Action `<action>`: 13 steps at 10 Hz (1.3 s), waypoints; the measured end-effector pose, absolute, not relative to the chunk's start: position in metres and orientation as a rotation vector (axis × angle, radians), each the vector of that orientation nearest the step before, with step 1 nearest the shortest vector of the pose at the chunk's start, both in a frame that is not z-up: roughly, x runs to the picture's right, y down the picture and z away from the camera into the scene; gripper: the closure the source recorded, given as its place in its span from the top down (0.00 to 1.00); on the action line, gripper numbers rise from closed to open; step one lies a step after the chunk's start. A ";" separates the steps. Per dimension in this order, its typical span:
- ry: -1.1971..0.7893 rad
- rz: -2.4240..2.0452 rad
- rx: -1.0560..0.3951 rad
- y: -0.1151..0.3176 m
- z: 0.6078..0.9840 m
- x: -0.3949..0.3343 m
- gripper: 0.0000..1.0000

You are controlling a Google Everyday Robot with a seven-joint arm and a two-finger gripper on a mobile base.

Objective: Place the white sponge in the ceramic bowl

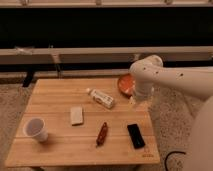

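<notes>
Wooden desk (60, 145): white sponge (76, 115) lies left of centre, long axis front-to-back. Gripper (136, 102) hangs near right edge beside bowl (125, 83), sponge well apart leftward.

The pale planked wooden table (60, 145) looks smooth; the round orange-red ceramic bowl (125, 84) near its far right edge is glossy. The white-shelled arm's gripper (136, 100) hangs beside it.

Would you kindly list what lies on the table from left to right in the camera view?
White paper cup → white sponge → white bottle → small reddish-brown object → ceramic bowl → black phone; the claw hangs at the bowl's right edge.
</notes>
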State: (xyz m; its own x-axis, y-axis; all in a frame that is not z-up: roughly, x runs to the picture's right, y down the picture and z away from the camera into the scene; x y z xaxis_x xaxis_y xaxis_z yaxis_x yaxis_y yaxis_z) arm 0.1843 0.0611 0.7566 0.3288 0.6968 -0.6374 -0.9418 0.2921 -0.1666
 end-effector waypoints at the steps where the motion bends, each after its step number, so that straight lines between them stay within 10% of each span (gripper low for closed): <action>1: 0.508 1.140 -0.579 0.031 0.765 0.188 0.65; 7: 0.518 0.968 -0.595 -0.055 0.808 0.095 0.65; 13: 0.483 0.696 -0.646 -0.052 0.853 -0.051 0.65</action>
State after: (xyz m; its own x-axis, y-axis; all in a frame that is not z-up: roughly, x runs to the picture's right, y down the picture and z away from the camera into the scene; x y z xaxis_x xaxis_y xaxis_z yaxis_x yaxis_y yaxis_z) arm -0.0506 -0.0524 0.8528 0.6741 0.4293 -0.6011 -0.7131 0.5903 -0.3782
